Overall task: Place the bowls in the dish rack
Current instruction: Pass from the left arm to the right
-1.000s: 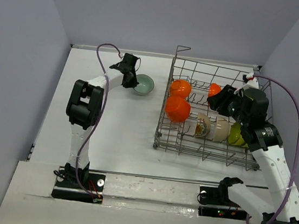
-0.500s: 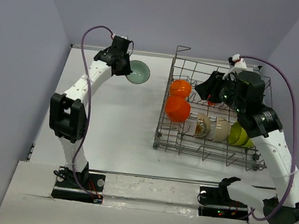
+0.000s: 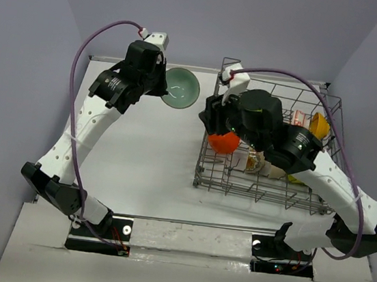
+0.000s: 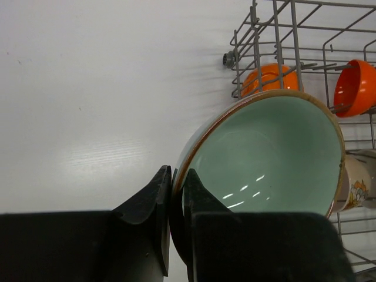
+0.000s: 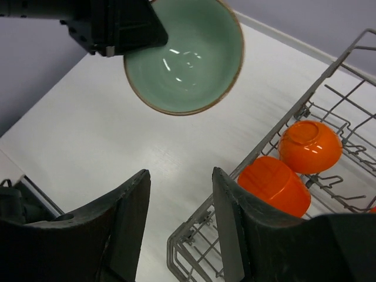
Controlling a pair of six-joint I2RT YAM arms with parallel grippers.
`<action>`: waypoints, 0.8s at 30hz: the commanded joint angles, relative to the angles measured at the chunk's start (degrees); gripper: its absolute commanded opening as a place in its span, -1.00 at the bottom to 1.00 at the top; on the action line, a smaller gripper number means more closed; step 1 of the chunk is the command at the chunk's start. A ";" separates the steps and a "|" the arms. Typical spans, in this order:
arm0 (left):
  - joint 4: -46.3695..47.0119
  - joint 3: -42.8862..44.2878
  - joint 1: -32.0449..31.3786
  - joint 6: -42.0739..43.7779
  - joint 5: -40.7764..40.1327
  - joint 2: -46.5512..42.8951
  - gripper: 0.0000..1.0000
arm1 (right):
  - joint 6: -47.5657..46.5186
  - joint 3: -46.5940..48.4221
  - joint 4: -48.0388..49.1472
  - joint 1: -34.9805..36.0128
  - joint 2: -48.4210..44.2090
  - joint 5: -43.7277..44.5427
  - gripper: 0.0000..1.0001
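Note:
My left gripper [image 4: 176,176] is shut on the near rim of a pale teal bowl [image 4: 270,153], one finger inside and one outside. The bowl [image 3: 181,88] hangs tilted above the table, left of the dish rack [image 3: 258,193]. My right gripper [image 3: 207,116] hovers open and empty over the rack's left edge. Its wrist view shows the teal bowl [image 5: 185,56] ahead of its fingers [image 5: 132,205]. In the rack's left end [image 5: 271,138] lie two red-orange bowls [image 5: 273,185] [image 5: 309,147].
More bowls stand in the rack: an orange-yellow one [image 3: 320,124] at the far right and a white patterned one [image 4: 355,182] in the front row, partly hidden by my right arm. Purple cables loop above both arms. Walls close the table's back and sides.
My left arm has lifted the teal bowl off the table and raised it. My right arm has swung from the rack's middle to over its left edge.

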 commanded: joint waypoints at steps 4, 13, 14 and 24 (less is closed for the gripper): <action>-0.72 0.81 -3.23 1.60 0.32 -3.43 -1.00 | -11.49 3.26 0.81 12.99 4.76 17.25 0.04; -1.60 -0.15 -5.52 2.12 2.70 -5.54 -1.00 | -26.62 -0.08 10.03 22.75 8.81 36.16 0.04; -1.68 -0.15 -5.60 2.21 3.13 -5.72 -1.00 | -29.07 -0.51 11.00 23.28 8.90 37.22 0.04; -3.70 2.75 -6.92 3.00 4.02 -6.69 -1.00 | -37.27 -2.54 18.48 23.29 11.00 40.39 0.04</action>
